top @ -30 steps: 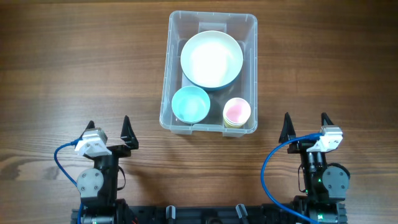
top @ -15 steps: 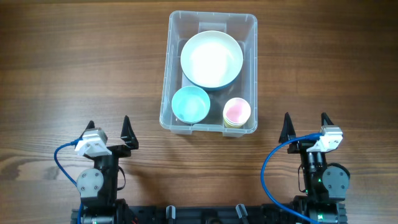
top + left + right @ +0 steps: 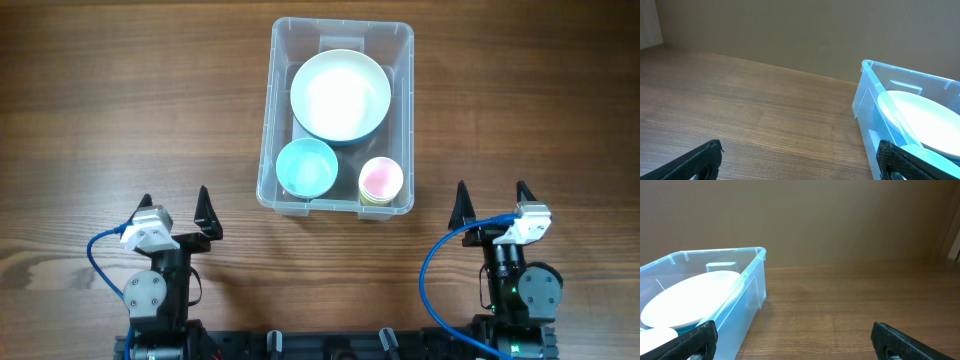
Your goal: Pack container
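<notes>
The clear plastic container (image 3: 278, 120) stands at the table's upper middle. Inside it sit a large white bowl (image 3: 340, 95), a small light-blue bowl (image 3: 306, 167) and a pink cup (image 3: 380, 180). My left gripper (image 3: 175, 207) rests near the front edge, below and left of the container, open with nothing between its fingers. My right gripper (image 3: 490, 200) rests at the front right, also open and empty. In the left wrist view the container (image 3: 867, 107) shows at the right with the white bowl (image 3: 920, 117). In the right wrist view the container (image 3: 747, 297) lies to the left.
Bare wooden table (image 3: 120, 100) lies on both sides of the container and between the two arms. Blue cables (image 3: 432, 275) loop beside each arm base near the front edge. A plain brown wall (image 3: 840, 220) backs the table.
</notes>
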